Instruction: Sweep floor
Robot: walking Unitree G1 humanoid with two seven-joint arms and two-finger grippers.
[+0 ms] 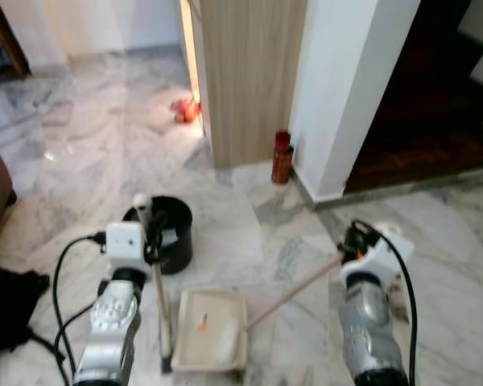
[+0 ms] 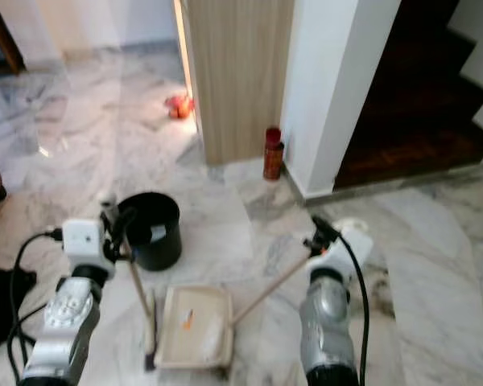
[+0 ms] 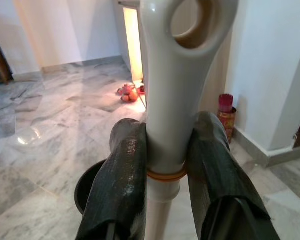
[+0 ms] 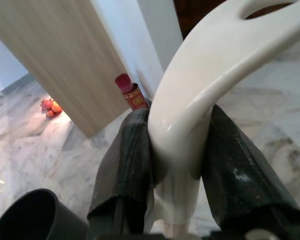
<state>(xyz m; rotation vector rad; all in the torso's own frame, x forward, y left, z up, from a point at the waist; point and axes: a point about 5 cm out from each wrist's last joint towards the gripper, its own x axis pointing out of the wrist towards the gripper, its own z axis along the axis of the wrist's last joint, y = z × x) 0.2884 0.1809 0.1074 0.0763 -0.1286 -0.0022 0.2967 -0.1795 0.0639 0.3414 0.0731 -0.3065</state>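
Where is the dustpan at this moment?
The dustpan lies flat on the marble floor between the two arms, below the black bin in the head views, holding a small orange scrap.
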